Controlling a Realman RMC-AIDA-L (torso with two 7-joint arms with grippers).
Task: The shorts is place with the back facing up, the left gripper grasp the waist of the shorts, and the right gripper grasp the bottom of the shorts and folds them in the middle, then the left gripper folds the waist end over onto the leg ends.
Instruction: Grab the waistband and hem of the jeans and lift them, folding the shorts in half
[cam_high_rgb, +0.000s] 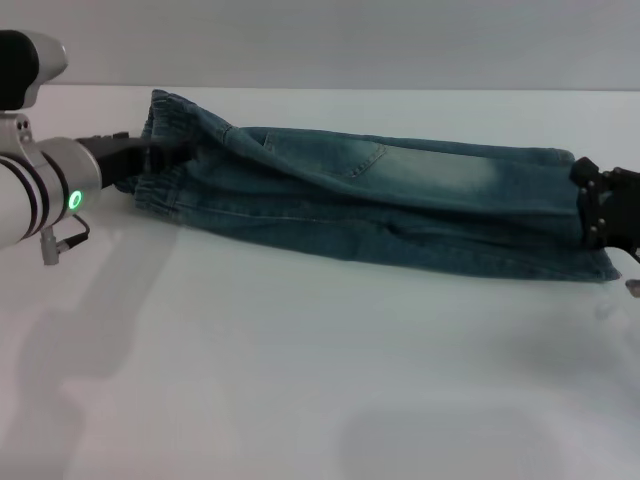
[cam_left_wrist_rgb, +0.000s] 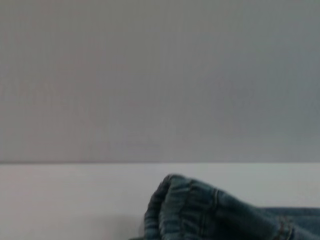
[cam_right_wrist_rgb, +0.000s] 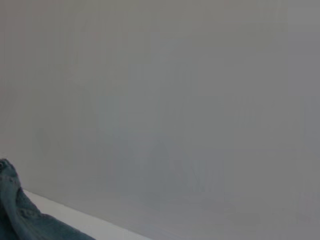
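Table (cam_high_rgb: 300, 380) bare up front; shorts (cam_high_rgb: 400, 200) lie behind, folded lengthwise into a long strip. Left gripper (cam_high_rgb: 160, 158) clamped on waistband (cam_high_rgb: 160, 190), right gripper (cam_high_rgb: 590, 215) at hem end (cam_high_rgb: 590, 265), grip state unclear.

Readable text: none is seen in any of the three views.
Shorts (cam_high_rgb: 400, 200): no label, brand tag or number can be made out on the denim; no print is shown on the visible side.
Left gripper (cam_high_rgb: 150, 157): no marking or lettering is seen on it.
Green light (cam_high_rgb: 74, 200): a plain glowing ring is shown on the left arm, with no symbol or figure that can be read.
Right gripper (cam_high_rgb: 590, 205): no writing is seen on it.
Table (cam_high_rgb: 300, 380): no sign or mark is borne.
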